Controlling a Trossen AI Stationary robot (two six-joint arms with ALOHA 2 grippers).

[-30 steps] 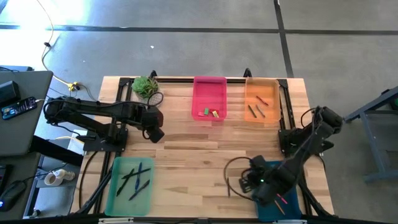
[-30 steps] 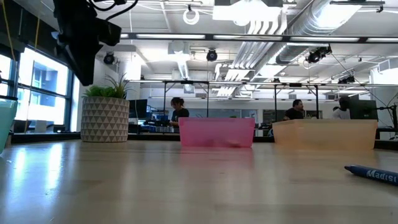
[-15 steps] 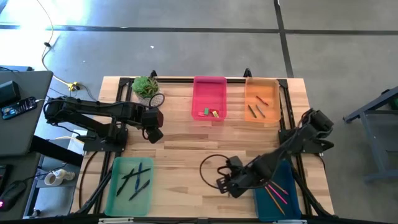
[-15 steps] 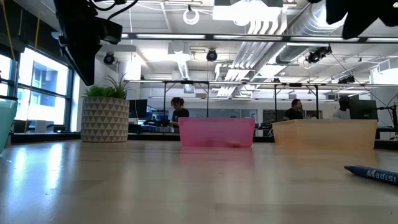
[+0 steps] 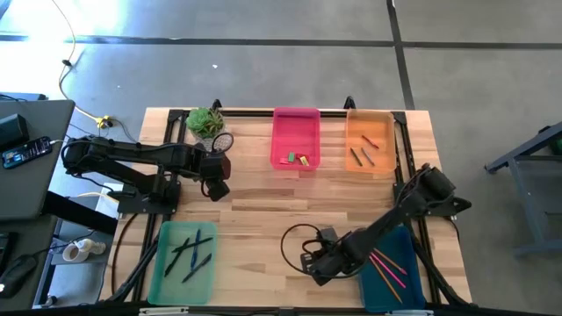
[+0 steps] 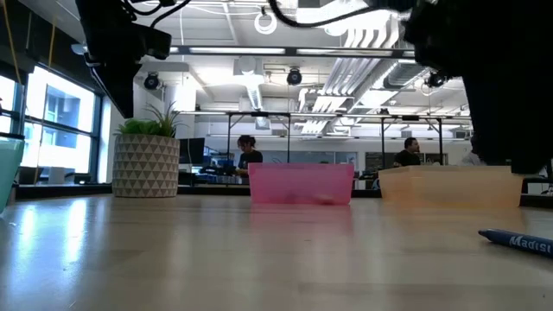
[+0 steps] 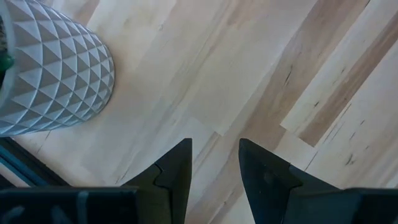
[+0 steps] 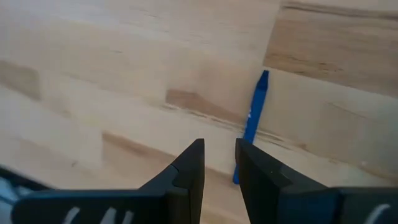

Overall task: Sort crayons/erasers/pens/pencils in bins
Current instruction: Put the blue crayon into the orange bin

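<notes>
A blue crayon lies on pale wood table; bins are pink, orange, light green, teal.

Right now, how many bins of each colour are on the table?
pink bin: 1
orange bin: 1
light green bin: 1
dark teal bin: 1
Total: 4
</notes>
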